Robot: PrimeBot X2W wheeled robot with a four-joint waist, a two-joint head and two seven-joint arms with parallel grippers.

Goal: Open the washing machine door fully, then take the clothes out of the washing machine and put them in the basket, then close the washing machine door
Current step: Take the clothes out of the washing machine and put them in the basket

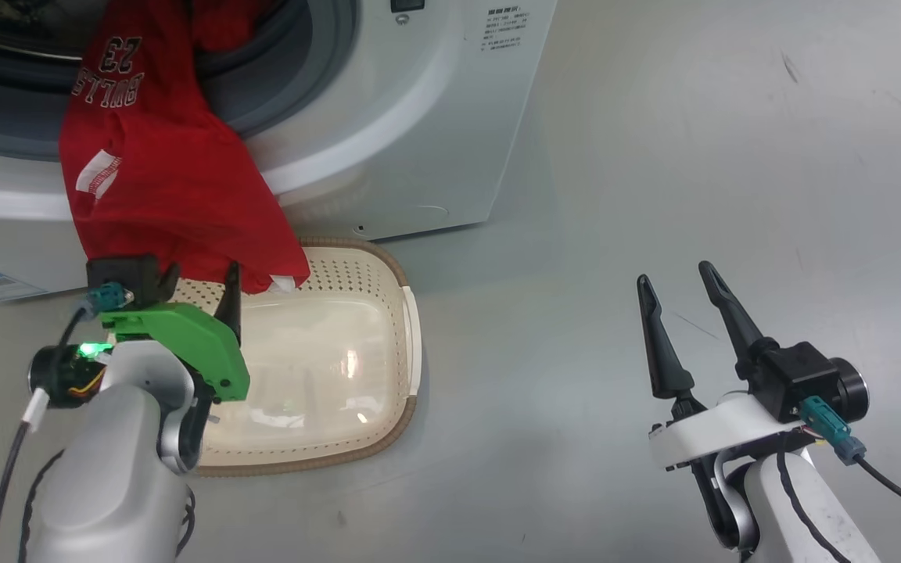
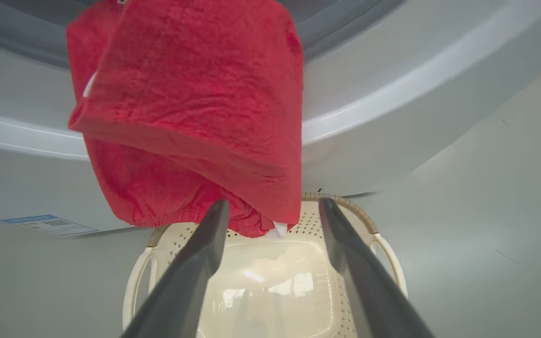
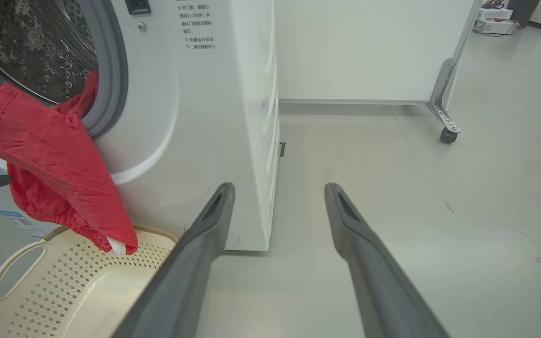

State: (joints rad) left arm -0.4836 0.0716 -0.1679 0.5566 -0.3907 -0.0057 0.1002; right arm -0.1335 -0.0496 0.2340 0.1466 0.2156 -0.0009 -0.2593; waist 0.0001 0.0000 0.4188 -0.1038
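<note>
Left gripper [image 1: 200, 275] is nearer: wide open, empty, the clothes [image 1: 161, 180] hanging lengthwise from the washing machine [image 1: 435, 141], hem just ahead of its tips, above the basket [image 1: 411, 313]. Your right gripper [image 1: 673, 272] is open, empty, well apart.

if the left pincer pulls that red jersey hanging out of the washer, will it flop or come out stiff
Probably floppy: the red jersey drapes in folds over the washer rim. Likely light, being thin cloth. Its top is inside, so it may drag or snag; the hem hangs above the basket.
</note>
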